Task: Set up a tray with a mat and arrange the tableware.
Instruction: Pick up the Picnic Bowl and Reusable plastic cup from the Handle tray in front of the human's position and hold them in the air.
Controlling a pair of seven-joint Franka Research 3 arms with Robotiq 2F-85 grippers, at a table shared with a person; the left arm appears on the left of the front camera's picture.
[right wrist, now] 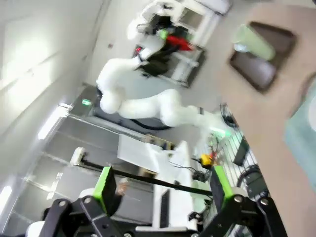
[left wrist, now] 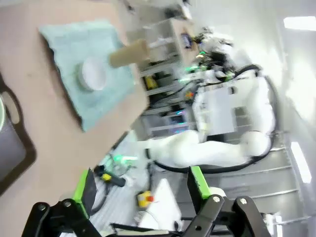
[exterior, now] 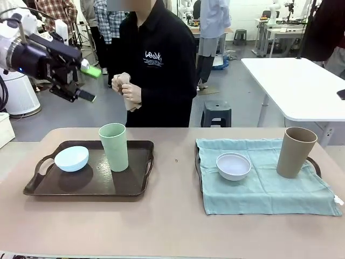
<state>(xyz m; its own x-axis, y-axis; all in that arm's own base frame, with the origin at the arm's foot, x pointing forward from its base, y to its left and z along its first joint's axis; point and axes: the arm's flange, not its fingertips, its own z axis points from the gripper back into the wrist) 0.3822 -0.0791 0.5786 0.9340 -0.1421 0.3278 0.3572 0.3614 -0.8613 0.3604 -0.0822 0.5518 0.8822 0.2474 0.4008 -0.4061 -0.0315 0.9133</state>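
Hanging wide open and empty above the bare tray's (exterior: 81, 193) far left corner, the left gripper (exterior: 89, 82) is nearer the upright pale green cup (exterior: 114, 147); the right gripper (right wrist: 163, 185) is equally spread, empty.

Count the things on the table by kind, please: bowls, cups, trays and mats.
Bowls: 2 (pale blue bowl, white bowl)
Cups: 2 (green cup, tan cup)
Trays: 2 (bare tray, mat-covered tray)
Mats: 1 (teal mat)
Total: 7

The dark tray (exterior: 124, 183) looks like glossy plastic; the teal mat (exterior: 269, 189) is creased cloth. The pale green cup (exterior: 114, 147), tan-brown cup (exterior: 295, 152), pale blue bowl (exterior: 71, 158) and white-grey bowl (exterior: 233, 165) look smooth and matt.
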